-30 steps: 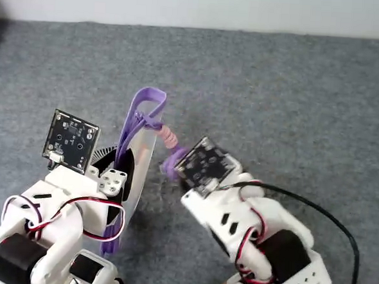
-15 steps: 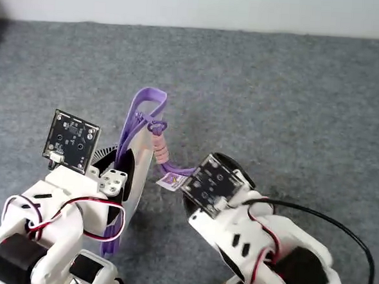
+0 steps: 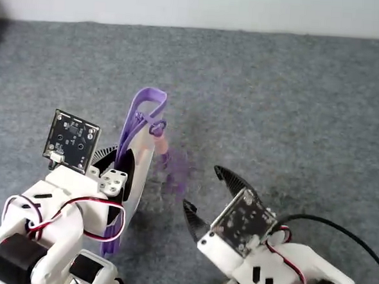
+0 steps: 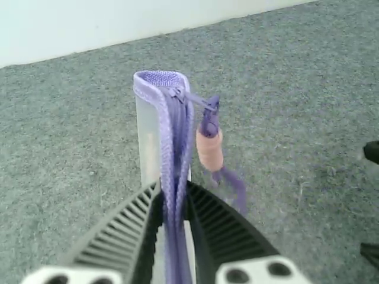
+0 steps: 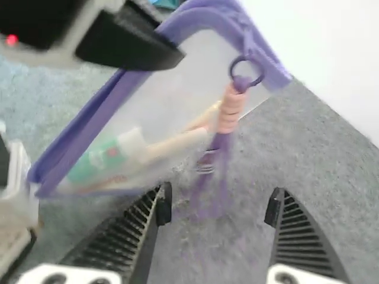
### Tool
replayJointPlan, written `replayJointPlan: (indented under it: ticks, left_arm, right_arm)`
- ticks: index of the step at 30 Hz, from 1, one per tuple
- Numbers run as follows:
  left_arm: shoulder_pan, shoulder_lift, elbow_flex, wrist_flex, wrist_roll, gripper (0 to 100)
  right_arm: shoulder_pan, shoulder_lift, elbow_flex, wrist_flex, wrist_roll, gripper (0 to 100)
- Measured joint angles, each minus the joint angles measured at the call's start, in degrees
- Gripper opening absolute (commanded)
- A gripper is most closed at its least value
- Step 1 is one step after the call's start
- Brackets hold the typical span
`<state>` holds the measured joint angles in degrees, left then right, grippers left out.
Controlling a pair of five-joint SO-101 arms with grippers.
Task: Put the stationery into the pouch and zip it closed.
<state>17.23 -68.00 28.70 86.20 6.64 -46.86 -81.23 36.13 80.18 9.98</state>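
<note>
The right gripper [image 3: 201, 186] is backing toward the table's [image 3: 289, 90] near edge, wide open, holding nothing. The left gripper [image 4: 172, 198] is still pinching the purple pouch [image 4: 160, 118] upright near the near-left corner, its tassel [image 4: 208, 148] now swinging free.

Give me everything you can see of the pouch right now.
The pouch is clear plastic with purple zipper edging, standing on edge, zipper uppermost and still open at the far end. The left gripper clamps that edge. A pink bead charm with purple tassel hangs from the slider at its far end. Stationery shows inside. The right gripper, open, is apart.
</note>
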Motion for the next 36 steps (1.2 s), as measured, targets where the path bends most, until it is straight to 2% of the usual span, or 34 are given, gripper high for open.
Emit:
replayJointPlan:
  ticks: [7,14,17,22,36]
  left_arm:
    - [0.00,0.00,0.00,0.00,0.00,1]
    - [0.00,0.00,0.00,0.00,0.00,1]
    - [0.00,0.00,0.00,0.00,0.00,1]
    - [-0.09,0.00,0.00,0.00,0.09,1]
    - [-0.18,0.00,0.00,0.00,0.09,1]
  right_arm:
    - [0.09,12.22,5.89,-17.85,-2.37,26.6]
    - [0.62,24.88,6.15,-30.95,-2.37,26.5]
    - [1.49,29.10,6.15,-35.60,-2.55,21.1]
    - [3.08,33.58,6.15,-39.56,-2.55,10.9]
    - [4.75,36.31,6.15,-43.52,-2.55,9.9]
